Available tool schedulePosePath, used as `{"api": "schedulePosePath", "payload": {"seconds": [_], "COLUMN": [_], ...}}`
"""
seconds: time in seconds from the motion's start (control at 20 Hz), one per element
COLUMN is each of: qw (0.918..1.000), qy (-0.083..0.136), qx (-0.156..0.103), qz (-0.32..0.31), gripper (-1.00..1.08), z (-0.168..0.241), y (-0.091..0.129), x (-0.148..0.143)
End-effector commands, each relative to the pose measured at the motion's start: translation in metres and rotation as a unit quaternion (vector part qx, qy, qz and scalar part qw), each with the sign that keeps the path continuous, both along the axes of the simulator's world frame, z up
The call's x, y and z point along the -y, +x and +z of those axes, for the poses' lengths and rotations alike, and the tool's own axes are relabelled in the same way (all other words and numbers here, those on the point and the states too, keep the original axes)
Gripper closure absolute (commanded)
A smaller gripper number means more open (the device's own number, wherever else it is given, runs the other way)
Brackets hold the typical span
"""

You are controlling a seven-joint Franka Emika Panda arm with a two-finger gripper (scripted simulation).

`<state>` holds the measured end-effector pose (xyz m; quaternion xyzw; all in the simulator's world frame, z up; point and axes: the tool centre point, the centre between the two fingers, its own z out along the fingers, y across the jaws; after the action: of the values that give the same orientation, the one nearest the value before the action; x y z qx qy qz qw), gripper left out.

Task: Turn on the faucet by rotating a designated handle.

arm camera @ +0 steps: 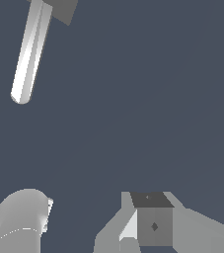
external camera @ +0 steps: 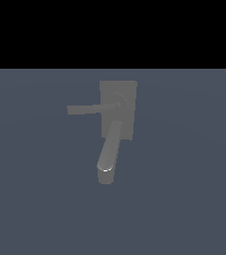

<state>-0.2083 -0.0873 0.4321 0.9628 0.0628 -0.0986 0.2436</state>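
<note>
You have not started the turn yet, as far as these views show. The faucet (external camera: 117,112) sits on the tabletop (external camera: 184,199) with its handle (external camera: 90,109) sticking out toward the exterior view's left, and nothing touches it. The arm is absent from the exterior view. In the wrist view the gripper (arm camera: 153,225) shows only in part; you cannot tell how wide the jaws stand, and they hold nothing visible. Reaching, contact and rotation all remain.
</note>
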Motion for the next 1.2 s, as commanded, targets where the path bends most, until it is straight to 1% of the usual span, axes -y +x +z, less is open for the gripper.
{"api": "schedulePosePath", "payload": {"seconds": [0.0,0.25,0.4,0.55,0.7,0.85,1.0,1.15], "qw": [0.9992,0.9932,0.9866,0.9779,0.9671,0.9541,0.9391,0.922], "qy": [-0.032,-0.094,-0.13,-0.166,-0.2,-0.233,-0.266,-0.297], "qx": [-0.016,-0.047,-0.065,-0.083,-0.1,-0.117,-0.133,-0.148], "qz": [0.016,0.05,0.073,0.096,0.121,0.146,0.173,0.2], "gripper": [1.08,1.08,1.08,1.08,1.08,1.08,1.08,1.08], "z": [-0.005,-0.014,-0.019,-0.024,-0.028,-0.033,-0.038,-0.043], "y": [0.006,0.02,0.029,0.039,0.05,0.061,0.072,0.084], "x": [0.008,0.02,0.027,0.032,0.036,0.039,0.041,0.041]}}
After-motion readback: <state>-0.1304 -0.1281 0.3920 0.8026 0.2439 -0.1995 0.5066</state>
